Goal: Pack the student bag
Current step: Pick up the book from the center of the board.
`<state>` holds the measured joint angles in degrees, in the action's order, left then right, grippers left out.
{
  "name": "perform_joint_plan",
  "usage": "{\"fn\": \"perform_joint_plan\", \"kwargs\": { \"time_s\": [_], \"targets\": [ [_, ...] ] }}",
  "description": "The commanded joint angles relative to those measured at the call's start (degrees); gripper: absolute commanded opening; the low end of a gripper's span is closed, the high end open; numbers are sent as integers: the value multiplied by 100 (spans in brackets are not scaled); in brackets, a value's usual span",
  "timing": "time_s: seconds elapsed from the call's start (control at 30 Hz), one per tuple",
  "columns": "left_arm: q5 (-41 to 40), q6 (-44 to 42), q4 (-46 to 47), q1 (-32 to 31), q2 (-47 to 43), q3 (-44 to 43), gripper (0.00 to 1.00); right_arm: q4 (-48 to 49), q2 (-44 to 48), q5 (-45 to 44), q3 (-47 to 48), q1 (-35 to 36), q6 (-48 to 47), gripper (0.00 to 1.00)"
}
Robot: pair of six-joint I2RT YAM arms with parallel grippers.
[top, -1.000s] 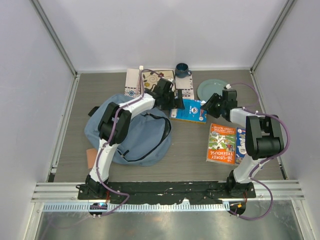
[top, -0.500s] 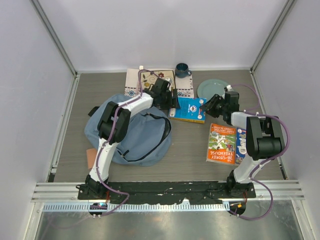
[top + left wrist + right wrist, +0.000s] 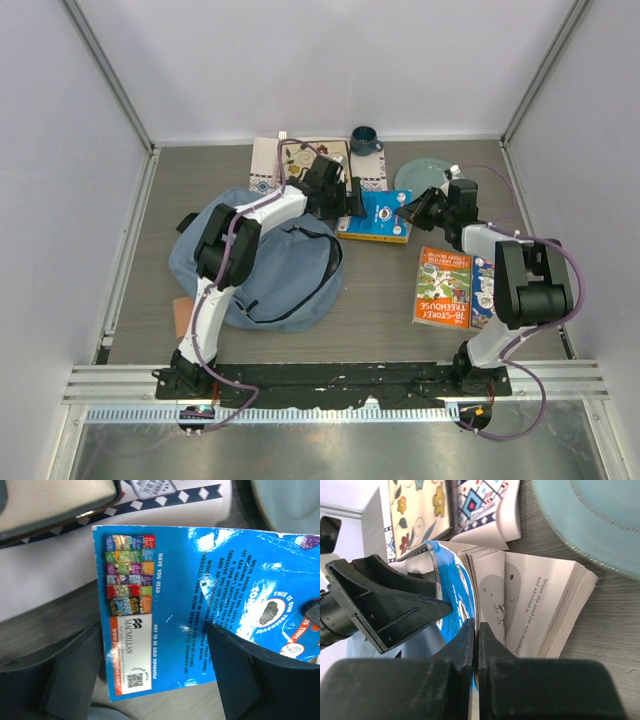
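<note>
The student bag (image 3: 262,272) lies flat on the table (image 3: 380,330), left of the middle, beneath the left arm, with its black straps looped across its top. Just beyond its far right edge a blue paperback (image 3: 377,218) rests on the table with its barcoded cover facing up, and both arms meet over it. The left gripper (image 3: 350,200) hangs at the book's left end with its jaws spread wide; in the left wrist view its two dark fingers (image 3: 70,680) stand well apart on either side of the cover's near corner, and neither visibly presses on it. The right gripper (image 3: 476,627) is at the book's opposite end with its fingers pressed together on the edge of the blue cover, which curls up off the printed pages (image 3: 540,605) below it, so the book is partly open. A pale green plate (image 3: 425,178) sits just behind the right gripper, and a dark blue mug (image 3: 365,140) stands near the back wall. A white patterned mat (image 3: 300,162) lies behind the left gripper. An orange paperback (image 3: 443,287) lies face up near the right arm's base, with another book (image 3: 480,292) beside it, partly hidden by that arm.
</note>
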<state>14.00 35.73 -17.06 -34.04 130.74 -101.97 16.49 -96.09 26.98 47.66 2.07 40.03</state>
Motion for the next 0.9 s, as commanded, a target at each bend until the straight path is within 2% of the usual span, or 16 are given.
{"fn": "perform_joint_plan", "kwargs": {
  "time_s": [0.0,0.2,0.37,0.57,0.87],
  "targets": [
    [-54,-39,72,-138,-970,-25,91,12,714,70,165,92,127,1],
    [-696,22,-8,-50,-2400,554,99,196,1391,184,174,66,821,1],
    [-1347,128,10,73,-3553,1389,100,485,1778,421,130,66,1610,1],
    [-1786,321,-280,205,-4609,2636,99,1171,2112,659,-440,241,2342,1],
    [-1523,1462,132,214,-5611,4429,99,2498,2165,176,-802,1278,3282,1]
  ]
}}
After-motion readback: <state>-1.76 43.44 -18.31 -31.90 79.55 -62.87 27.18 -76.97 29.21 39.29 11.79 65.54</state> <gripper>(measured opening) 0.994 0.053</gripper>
